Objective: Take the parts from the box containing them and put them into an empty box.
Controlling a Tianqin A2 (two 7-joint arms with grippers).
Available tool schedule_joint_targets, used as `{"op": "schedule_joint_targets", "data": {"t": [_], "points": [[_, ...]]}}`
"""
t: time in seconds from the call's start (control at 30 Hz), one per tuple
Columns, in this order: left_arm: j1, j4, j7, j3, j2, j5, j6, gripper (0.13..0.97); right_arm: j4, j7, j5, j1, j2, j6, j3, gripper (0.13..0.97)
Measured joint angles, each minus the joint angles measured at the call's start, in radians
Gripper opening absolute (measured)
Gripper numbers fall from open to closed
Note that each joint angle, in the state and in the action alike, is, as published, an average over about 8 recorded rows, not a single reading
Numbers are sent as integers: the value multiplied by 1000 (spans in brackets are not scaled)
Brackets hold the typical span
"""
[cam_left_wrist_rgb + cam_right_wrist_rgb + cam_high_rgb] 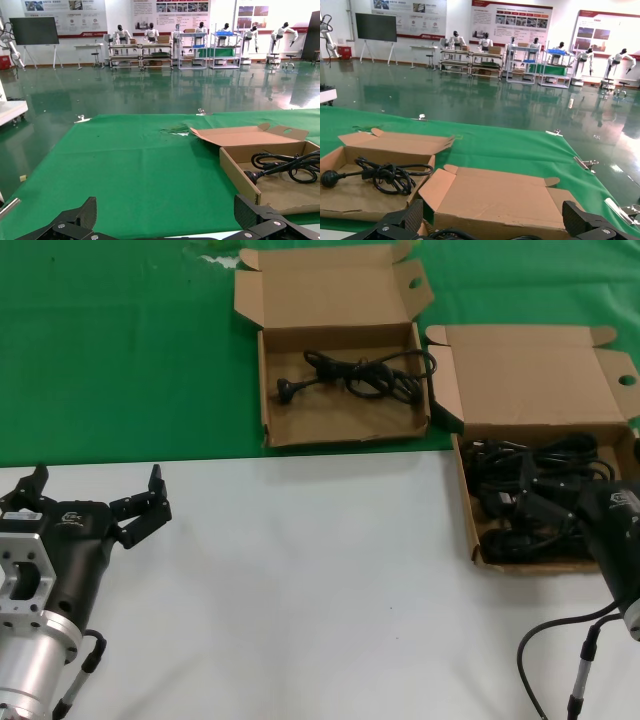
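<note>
The box containing the parts (530, 375) stands at the right with its lid back, and a tangled pile of black power cords (530, 465) lies inside. My right gripper (545, 515) hangs low over that pile, open; in the right wrist view the right gripper (497, 225) shows wide-spread fingers (415, 215) with nothing gripped and a cord loop (450, 233) just below. The other box (330, 420) stands at the back centre and holds one cord (360, 375), which also shows as the coiled cord (385, 175). My left gripper (95, 490) rests open at the near left, empty.
Both boxes sit where the green cloth (120, 350) meets the white tabletop (300, 570). In the left wrist view the left gripper (167, 215) faces the cloth, with the back box (235, 170) and its cord (285, 165) off to one side.
</note>
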Motion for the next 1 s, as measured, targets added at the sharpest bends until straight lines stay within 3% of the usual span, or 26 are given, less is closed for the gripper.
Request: {"op": "schedule_joint_targets", "data": {"t": [1.0], "points": [[0, 0, 0, 0, 0, 0, 0, 966, 0, 0, 0, 0, 0, 0, 0, 966]]}}
